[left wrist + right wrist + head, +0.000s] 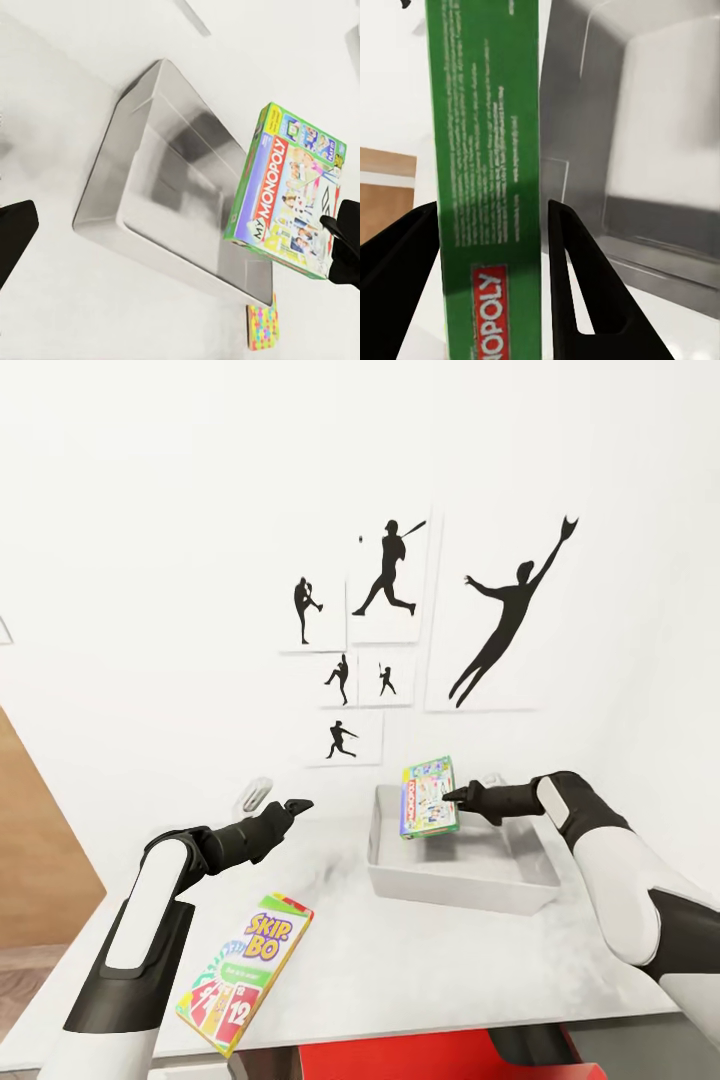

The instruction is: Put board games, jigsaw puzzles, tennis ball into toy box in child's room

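Right gripper [452,795] pinches the MONOPOLY board game [428,798] by its thin edge; in the right wrist view the two dark fingers [577,285] press against either face of the green box side [487,187], which stands upright between them. The box hangs in the air over the near left part of the toy box [520,885], its printed face turned toward the robot, apart from the bin's floor. The grey bin sits on the light grey table [420,960], close to the white wall, and its inside looks bare in the left wrist view [180,195]. Left gripper [298,805] hovers over the table to the left of the bin, holding nothing; its fingertips look close together in the head view, but whether it is spread or pressed together cannot be told for sure. The SKIP-BO board game [245,985] lies flat near the table's front edge, beside the left forearm and well apart from the bin. A jigsaw puzzle [262,324] lies flat on the table just beside one outer wall of the bin. On the wall behind hang white posters with black baseball-player silhouettes [510,620]. A red surface [400,1060] shows below the table's front edge.
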